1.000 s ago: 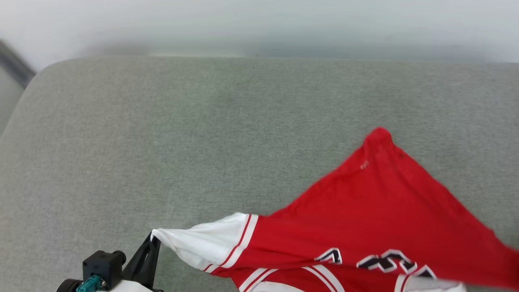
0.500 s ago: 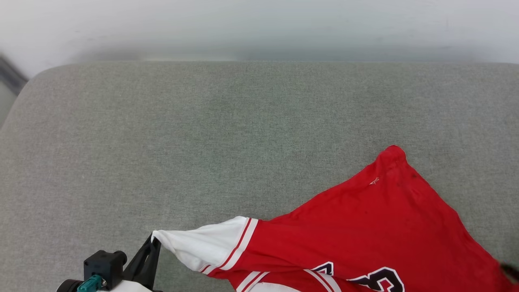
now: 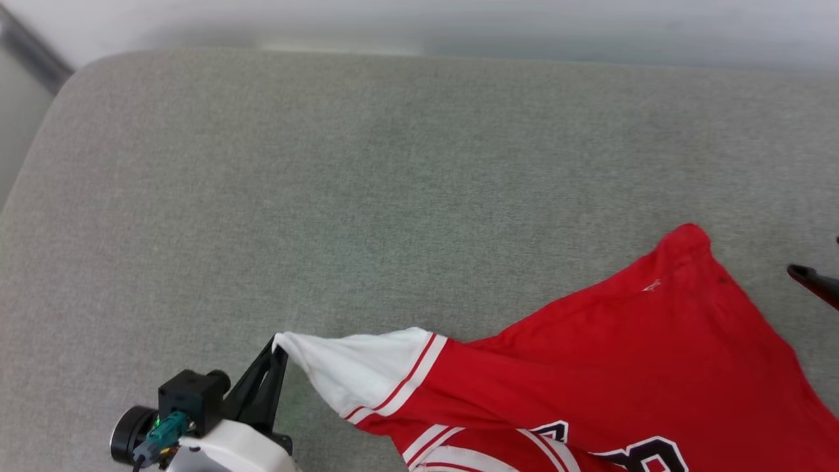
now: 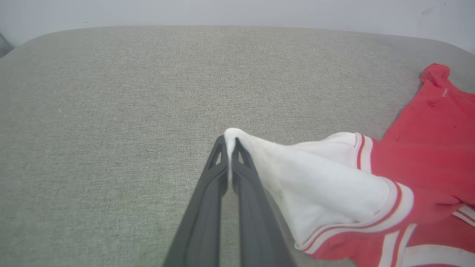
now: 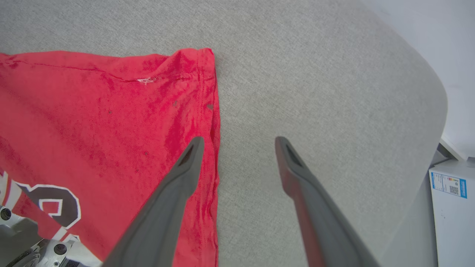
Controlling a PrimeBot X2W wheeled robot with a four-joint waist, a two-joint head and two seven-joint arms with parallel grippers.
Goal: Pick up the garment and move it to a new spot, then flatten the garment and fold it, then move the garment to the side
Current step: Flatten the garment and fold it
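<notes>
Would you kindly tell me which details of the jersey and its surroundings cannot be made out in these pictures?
- Head view: the lettering on the garment is cut off by the bottom edge.
- Left wrist view: how much sleeve the shut left gripper pinches is hidden by its fingers.
- Right wrist view: the label on the white box is too small to read.

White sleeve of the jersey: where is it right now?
The sleeve shows lower centre in the head view over the grey cushion, its tip pinched by the left gripper.
</notes>
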